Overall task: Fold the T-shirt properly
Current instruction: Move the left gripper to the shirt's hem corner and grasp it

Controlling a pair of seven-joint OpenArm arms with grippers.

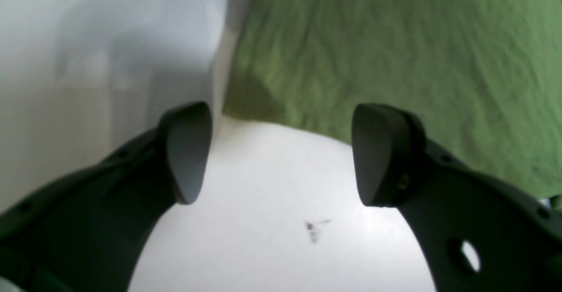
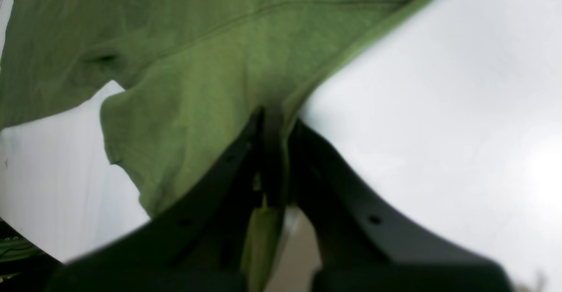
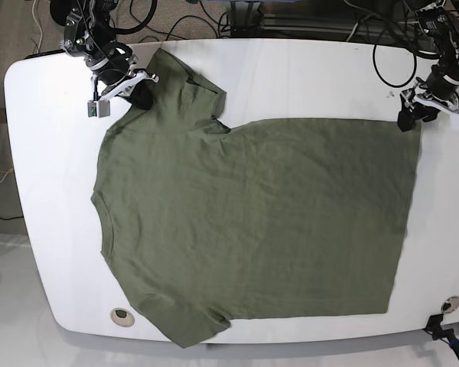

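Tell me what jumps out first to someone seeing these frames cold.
The olive-green T-shirt spread flat across most of the white table, collar toward the base view's left. The right gripper is pinched shut on the shirt's edge near the upper sleeve. At the opposite top corner, by the hem, the left gripper is open with nothing between its fingers.

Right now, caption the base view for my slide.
Olive T-shirt spread flat on white table; right pincer pinches shoulder, left pincer open beside hem corner.
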